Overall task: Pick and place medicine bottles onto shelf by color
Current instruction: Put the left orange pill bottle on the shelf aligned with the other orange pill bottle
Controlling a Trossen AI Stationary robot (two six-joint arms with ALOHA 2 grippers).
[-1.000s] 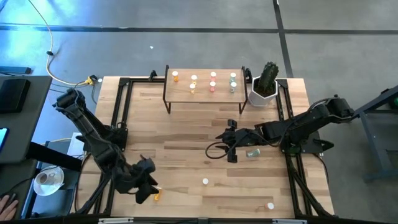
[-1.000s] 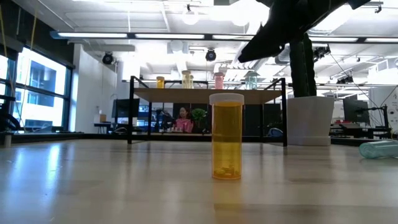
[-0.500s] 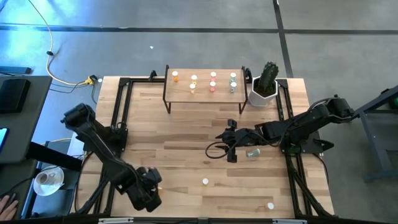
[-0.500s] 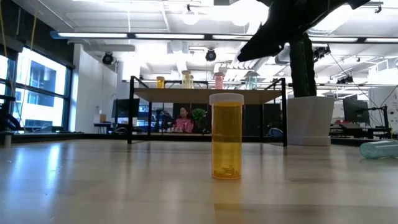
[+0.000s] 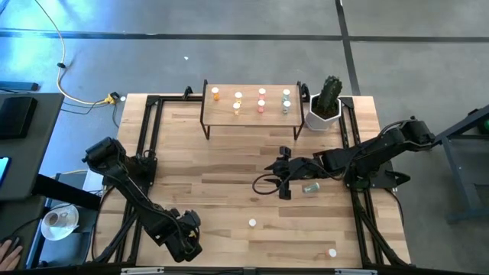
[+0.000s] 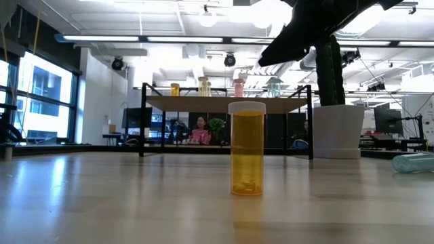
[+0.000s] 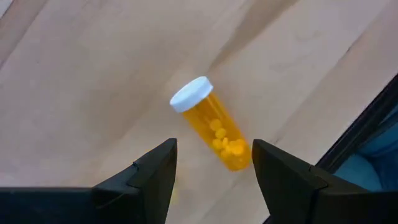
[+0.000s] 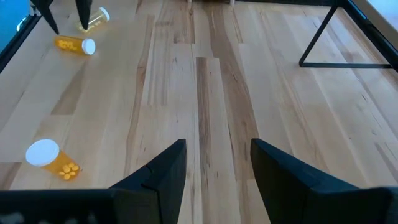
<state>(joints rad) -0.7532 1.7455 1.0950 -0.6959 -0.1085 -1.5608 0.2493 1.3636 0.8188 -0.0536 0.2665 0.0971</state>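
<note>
Hovering lower left of the high view, left gripper (image 5: 187,243) — fingers (image 7: 152,177) apart, empty — over a lying orange bottle (image 7: 211,124) on the worktop (image 5: 229,164). Right gripper (image 5: 283,174) mid-frame, fingers spread, empty. Shelf (image 5: 252,101) upper centre holds seven bottles.

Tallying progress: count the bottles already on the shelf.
7 on the shelf: a lone orange bottle at its left end, then a yellowish pair, a pink pair, a green pair. None looks hidden from above.
</note>
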